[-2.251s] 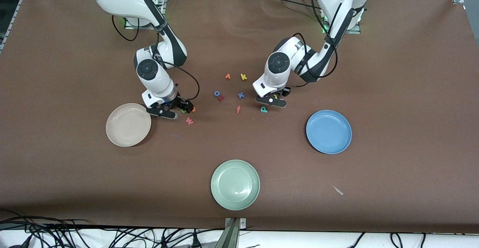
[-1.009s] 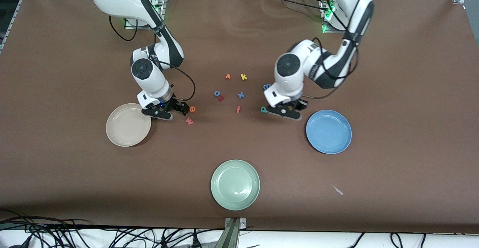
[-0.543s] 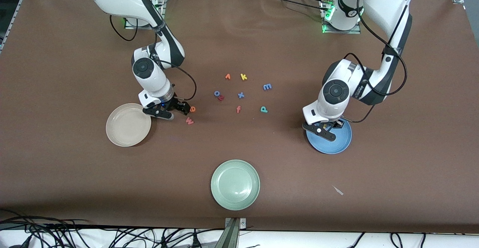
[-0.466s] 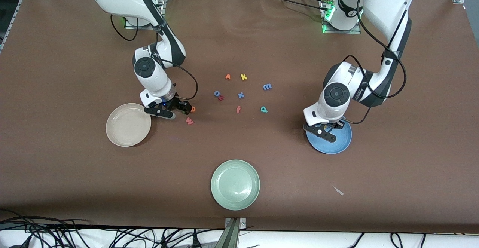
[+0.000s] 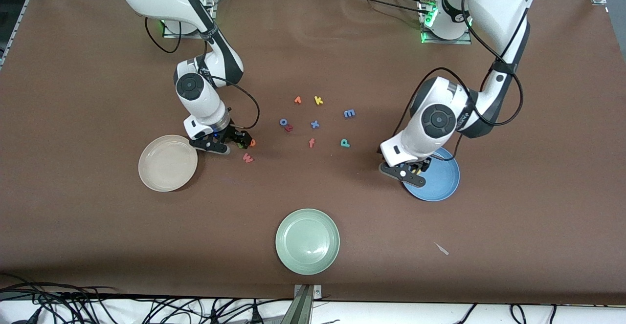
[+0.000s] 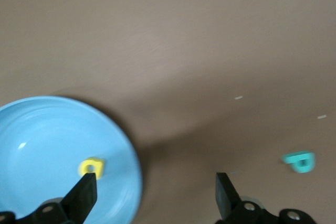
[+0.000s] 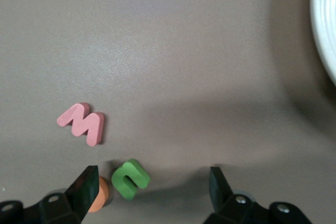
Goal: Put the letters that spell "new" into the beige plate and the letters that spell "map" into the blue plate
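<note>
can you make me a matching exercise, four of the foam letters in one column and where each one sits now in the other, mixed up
Things:
1. yellow letter
2. teal p
3. green n
4. pink w

Places:
A. on the table between the open fingers of the right gripper
B. in the blue plate, by the open left gripper
C. on the table, nearer the front camera than the blue m
D. on the table near the beige plate, just outside the right gripper's fingers

Pairs: 1-B, 2-C, 3-A, 4-D
</note>
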{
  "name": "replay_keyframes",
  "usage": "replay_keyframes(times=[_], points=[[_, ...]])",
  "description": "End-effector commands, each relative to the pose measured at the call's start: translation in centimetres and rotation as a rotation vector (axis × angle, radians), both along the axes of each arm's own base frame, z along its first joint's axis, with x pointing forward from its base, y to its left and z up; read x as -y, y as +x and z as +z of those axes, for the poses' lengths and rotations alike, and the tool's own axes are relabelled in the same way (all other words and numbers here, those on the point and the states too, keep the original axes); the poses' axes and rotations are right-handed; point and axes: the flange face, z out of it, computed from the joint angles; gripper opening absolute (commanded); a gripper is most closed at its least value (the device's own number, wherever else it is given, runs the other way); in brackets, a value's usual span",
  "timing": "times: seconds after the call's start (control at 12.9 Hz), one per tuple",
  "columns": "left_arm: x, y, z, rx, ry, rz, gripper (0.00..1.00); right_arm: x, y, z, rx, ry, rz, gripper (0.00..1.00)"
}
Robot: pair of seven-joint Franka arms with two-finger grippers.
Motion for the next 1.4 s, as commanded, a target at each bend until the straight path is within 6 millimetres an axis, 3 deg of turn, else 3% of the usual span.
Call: replay_keyframes(times=[0.0, 0.16, 0.31, 0.39, 0.62, 0.78, 1.01, 1.09, 1.32], points=[[6.0, -2.6, 0.6, -0.017, -0.008, 0.080, 1.00, 0.2, -0.6, -0.1, 0.005, 0.006, -0.002, 0.93], [9.7, -4.9, -1.3, -0.029, 0.016, 0.204, 1.00, 0.2, -0.6, -0.5, 0.015, 0.008, -0.002, 0.88], [14.2, -8.0, -3.3, -0.008, 0.028, 0.113, 1.00, 0.3, -0.6, -0.7, 0.018, 0.008, -0.003, 0.82], [14.8, -8.4, -4.4, 0.015, 0.047, 0.066, 1.00, 0.3, -0.6, -0.6, 0.019, 0.009, -0.004, 0.80], [15.2, -9.1, -7.5, 0.053, 0.101, -0.041, 0.98, 0.2, -0.5, -0.7, 0.022, 0.010, -0.007, 0.77], [15.4, -9.6, -8.5, 0.042, 0.107, -0.052, 0.89, 0.2, -0.3, -1.1, 0.028, 0.012, -0.012, 0.79], [15.2, -9.9, -9.8, 0.032, 0.108, -0.059, 0.86, 0.2, -0.3, -1.6, 0.046, 0.016, -0.013, 0.80], [15.3, -9.9, -10.1, 0.033, 0.104, -0.057, 0.82, 0.1, -0.4, -1.7, 0.046, 0.017, -0.014, 0.77], [15.2, -10.0, -10.2, 0.033, 0.106, -0.058, 0.51, 0.1, -0.4, -1.6, 0.047, 0.017, -0.013, 0.65]])
